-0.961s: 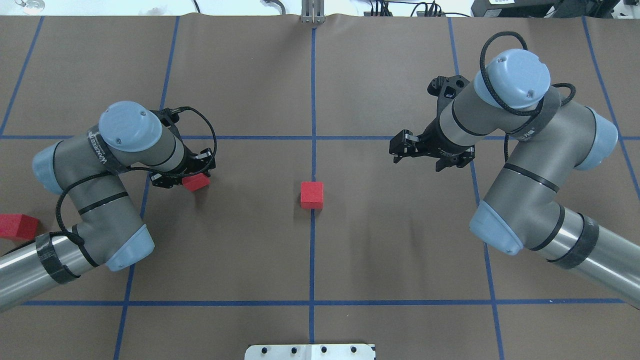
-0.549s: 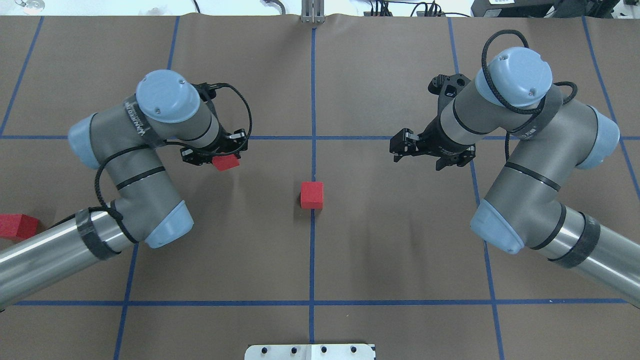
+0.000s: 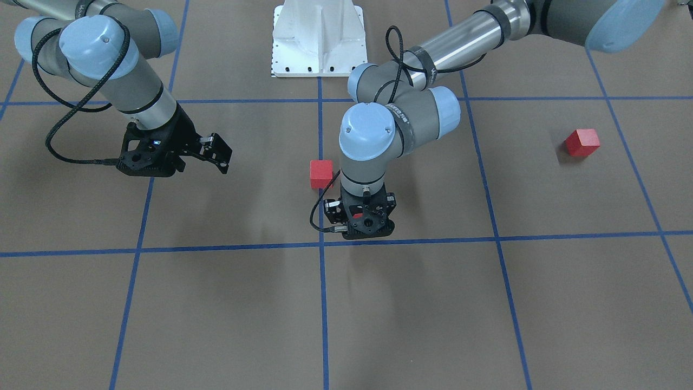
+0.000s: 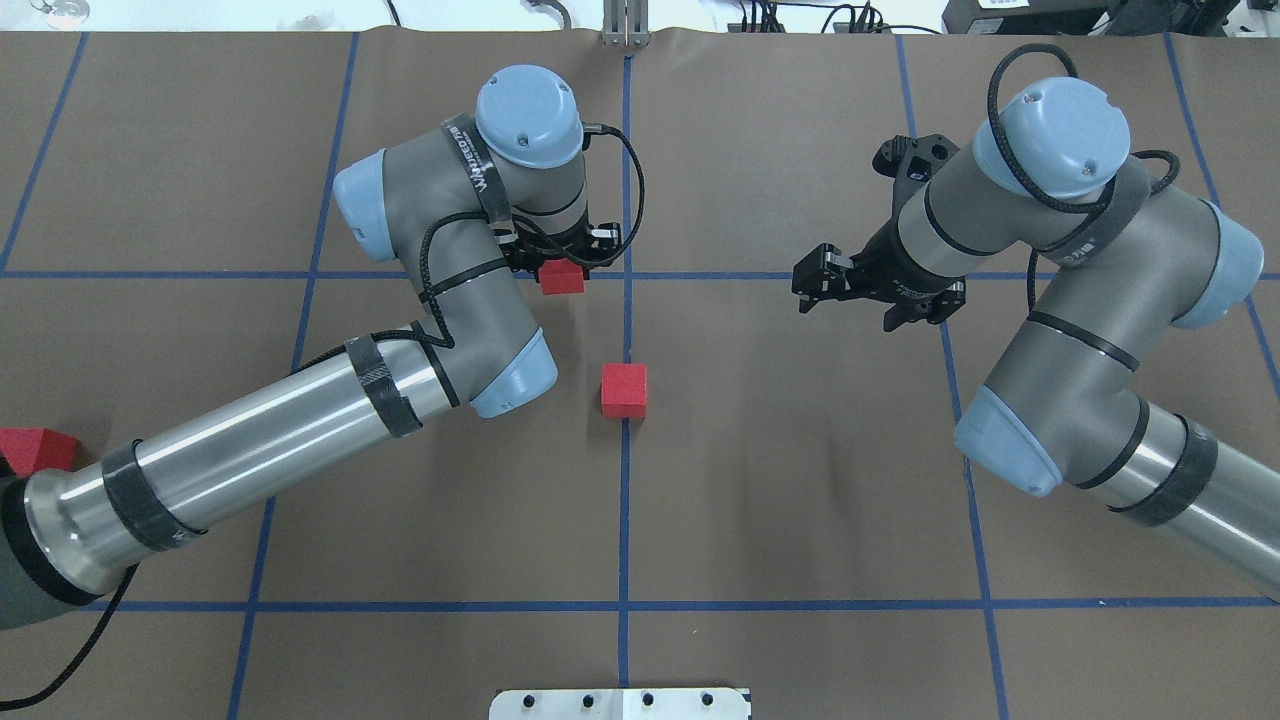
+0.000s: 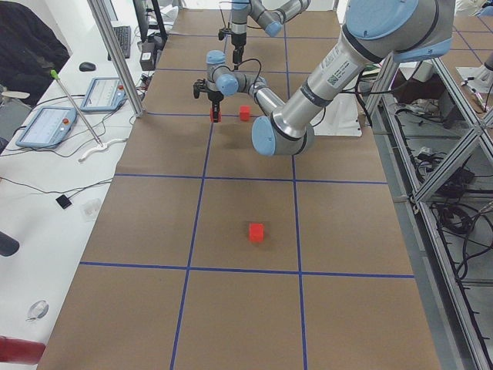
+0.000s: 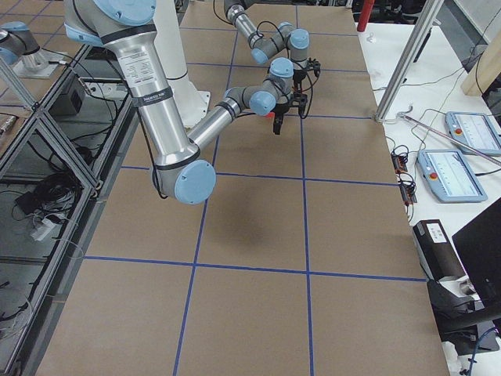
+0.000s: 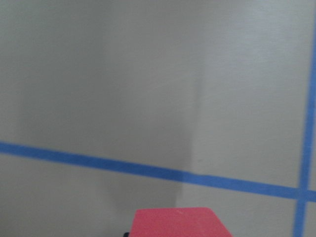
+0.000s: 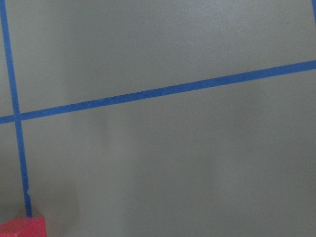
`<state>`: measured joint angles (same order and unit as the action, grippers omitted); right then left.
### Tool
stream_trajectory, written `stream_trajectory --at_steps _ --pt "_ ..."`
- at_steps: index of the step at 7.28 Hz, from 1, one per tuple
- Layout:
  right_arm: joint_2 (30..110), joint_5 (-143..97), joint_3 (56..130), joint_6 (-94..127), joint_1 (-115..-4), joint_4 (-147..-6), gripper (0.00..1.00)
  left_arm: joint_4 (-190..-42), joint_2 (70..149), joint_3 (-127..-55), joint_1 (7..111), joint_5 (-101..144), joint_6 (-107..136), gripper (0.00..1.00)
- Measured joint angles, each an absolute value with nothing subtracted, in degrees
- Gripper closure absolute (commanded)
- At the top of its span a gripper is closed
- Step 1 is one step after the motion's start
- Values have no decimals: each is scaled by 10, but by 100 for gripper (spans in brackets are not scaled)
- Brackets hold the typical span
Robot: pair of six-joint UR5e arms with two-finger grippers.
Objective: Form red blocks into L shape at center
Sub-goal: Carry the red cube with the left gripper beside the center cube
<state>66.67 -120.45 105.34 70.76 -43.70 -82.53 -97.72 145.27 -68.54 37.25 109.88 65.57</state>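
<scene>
Three red blocks (image 4: 624,389) show in the overhead view. At the far left edge lies the stray block (image 4: 30,448), well apart from the others. In the upper middle, the left gripper (image 4: 562,266) is clamped on the held block (image 4: 562,283), just left of the middle tape line (image 4: 625,150) by the upper horizontal line (image 4: 700,275); I judge it lifted. Below and to its right, the resting block sits on that middle line at the center (image 4: 624,450). Further right, the right gripper (image 4: 808,283) hangs wide open and empty. Bring your held block down beside the resting one, square their faces, set it flush without nudging, and release only once it sits flat. Leave an adjoining side free for the stray block.
</scene>
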Motion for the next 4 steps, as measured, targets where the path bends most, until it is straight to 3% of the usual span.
stream_trajectory --at_steps 4 --pt "667 -1204 1052 708 -437 -825 0 -976 1479 -672 340 1099 649 100"
